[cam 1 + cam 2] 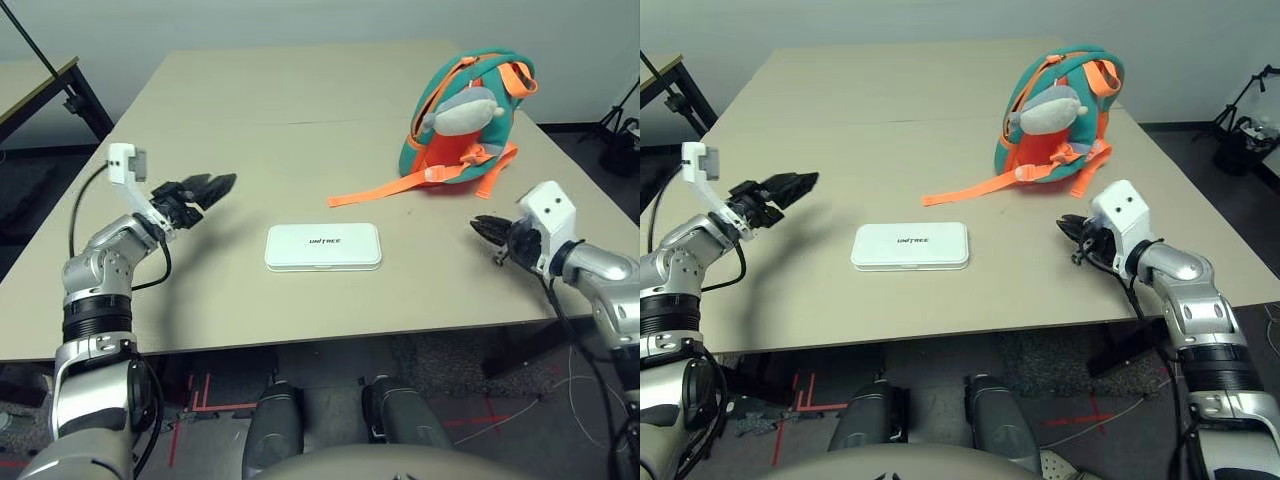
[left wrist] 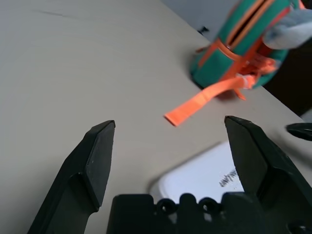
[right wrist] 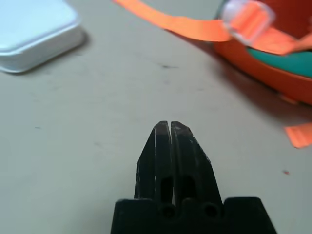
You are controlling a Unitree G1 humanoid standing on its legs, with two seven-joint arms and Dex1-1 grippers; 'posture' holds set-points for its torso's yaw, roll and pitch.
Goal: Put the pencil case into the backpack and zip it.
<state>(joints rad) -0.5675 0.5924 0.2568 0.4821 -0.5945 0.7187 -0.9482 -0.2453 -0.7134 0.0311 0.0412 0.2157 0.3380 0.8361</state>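
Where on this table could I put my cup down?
The far half of the table, behind the pencil case and left of the backpack, is bare. It is crowded by the backpack, where its orange strap trails.

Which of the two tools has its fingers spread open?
The left tool, fingers spread wide; the right tool has its fingers pressed together.
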